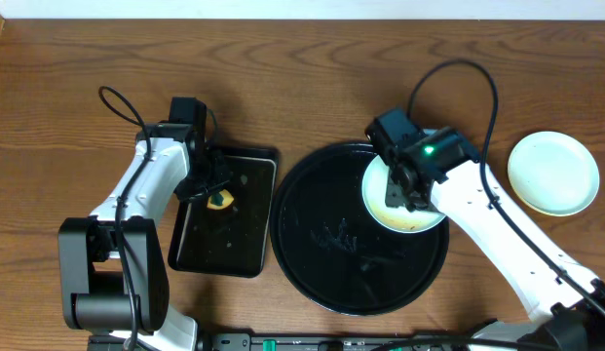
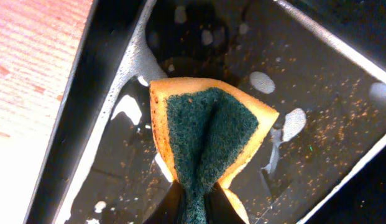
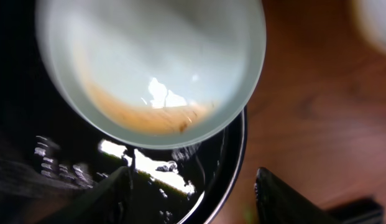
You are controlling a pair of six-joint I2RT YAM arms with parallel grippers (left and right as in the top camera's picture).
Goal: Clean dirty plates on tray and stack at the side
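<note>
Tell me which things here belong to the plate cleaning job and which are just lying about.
In the job: smeared pale blue plate, round black tray under it, pale plate set at the side, sponge pinched in the left hand.
Just there: wet rectangular black tray, wooden table.

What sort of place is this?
Likely a robotics lab set up for dishwashing: robot arms at a wooden table, a sponge over a wet rectangular tray, a sauce-smeared plate on a round black tray.
</note>
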